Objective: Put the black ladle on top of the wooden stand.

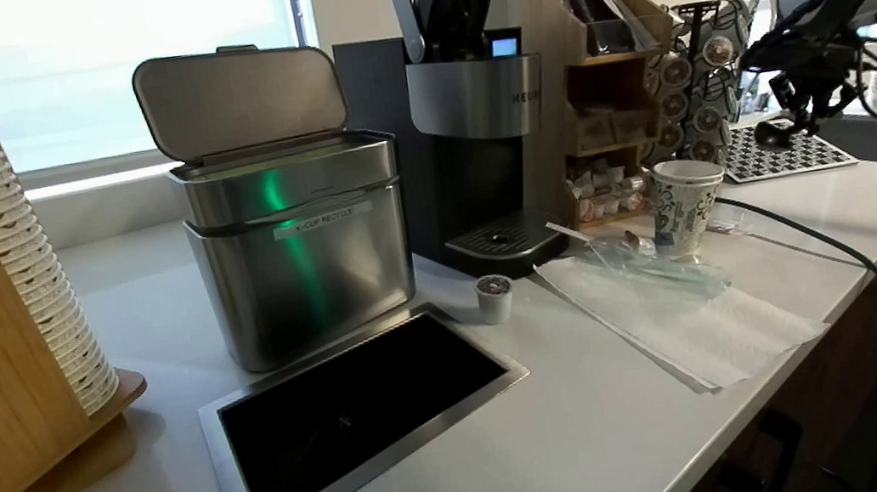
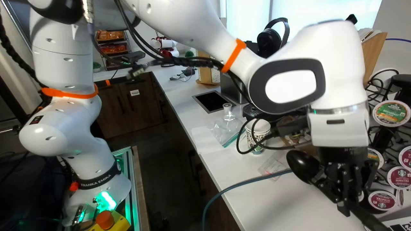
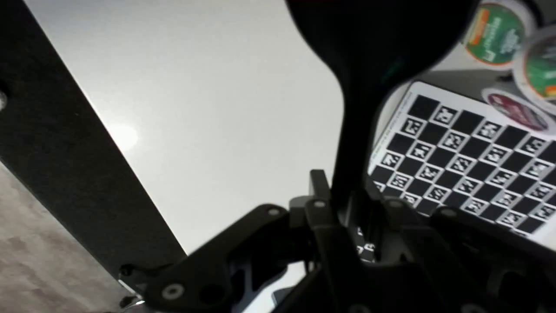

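Black two-fingered gripper (image 3: 345, 189): clamped on black round-bowled ladle (image 2: 301, 165)
Brown wooden tiered stand (image 1: 557, 92): gripper's nine o'clock, in an exterior view
Ladle: best lowered gently from above

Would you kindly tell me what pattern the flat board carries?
The flat board has a black-and-white checkerboard pattern, clearest in the wrist view.

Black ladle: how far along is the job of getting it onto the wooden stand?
Done: the black ladle is picked up, clear of the white counter. In hand: the gripper is closed on its handle, holding it in the air. Left: bringing it to the wooden stand, which stands apart from it in an exterior view, then lowering it on top and letting go.
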`<state>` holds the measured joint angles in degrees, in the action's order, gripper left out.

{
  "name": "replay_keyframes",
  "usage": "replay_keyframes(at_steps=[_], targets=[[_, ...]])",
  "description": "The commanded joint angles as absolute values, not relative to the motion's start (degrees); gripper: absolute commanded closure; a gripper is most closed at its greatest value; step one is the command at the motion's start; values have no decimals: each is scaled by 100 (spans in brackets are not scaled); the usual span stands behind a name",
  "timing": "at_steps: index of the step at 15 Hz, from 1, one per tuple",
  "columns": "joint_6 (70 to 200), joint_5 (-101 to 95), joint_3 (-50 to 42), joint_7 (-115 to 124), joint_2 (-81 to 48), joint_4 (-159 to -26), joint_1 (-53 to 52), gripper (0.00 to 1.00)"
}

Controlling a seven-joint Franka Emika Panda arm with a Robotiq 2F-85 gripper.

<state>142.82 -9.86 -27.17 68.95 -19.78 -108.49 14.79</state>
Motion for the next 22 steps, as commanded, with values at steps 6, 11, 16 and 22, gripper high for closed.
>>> replay_keyframes(at_steps=[6, 11, 16, 22], targets=[[15167, -2841, -2307, 6617, 994, -12295, 1510, 95], [15622, -3750, -1288, 6956, 1619, -12231, 1515, 95], [16101, -4253, -762, 7170, 1482, -11919, 1538, 81], [16317, -4598, -566, 7433, 1146, -11568, 1635, 95]])
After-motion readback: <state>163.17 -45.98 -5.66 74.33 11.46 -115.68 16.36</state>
